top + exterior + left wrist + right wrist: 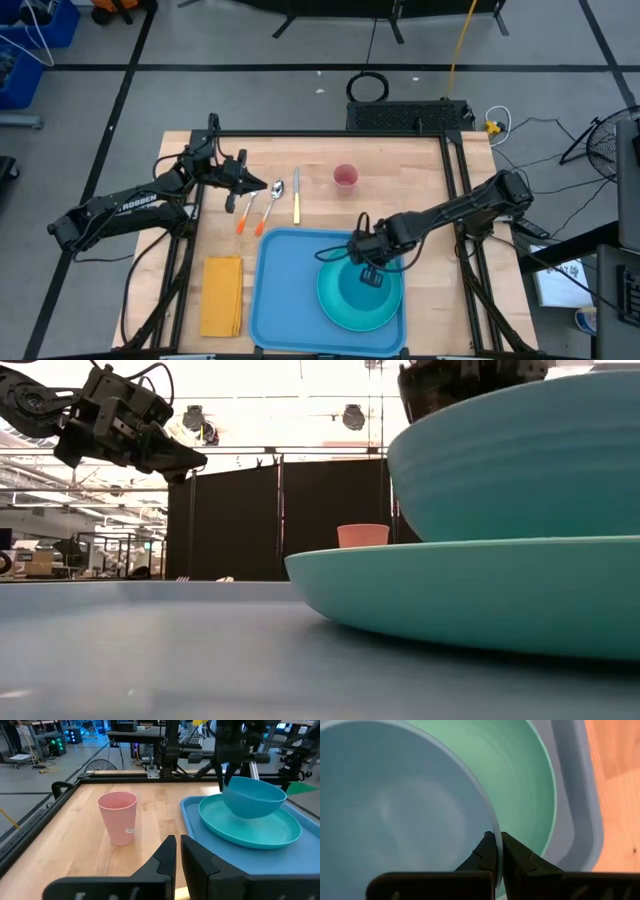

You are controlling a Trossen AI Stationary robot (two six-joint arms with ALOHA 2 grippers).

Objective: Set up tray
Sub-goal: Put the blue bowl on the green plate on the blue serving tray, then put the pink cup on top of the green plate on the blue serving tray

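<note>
Two dishes on tray, right gripper pinching bowl rim

Blue tray (290,290) sits low centre of high view on the wooden table (400,180). Teal plate (335,300) rests in its right half; teal bowl (252,797) held tilted on the plate. Right gripper (496,851) closed thin on the bowl rim. Yellow napkin (221,295) lies left of tray. Above tray: spoon (273,200), knife (296,195), pink cup (345,177). Left gripper (177,855) hovers upper left near utensils, fingers nearly closed, empty.
</note>
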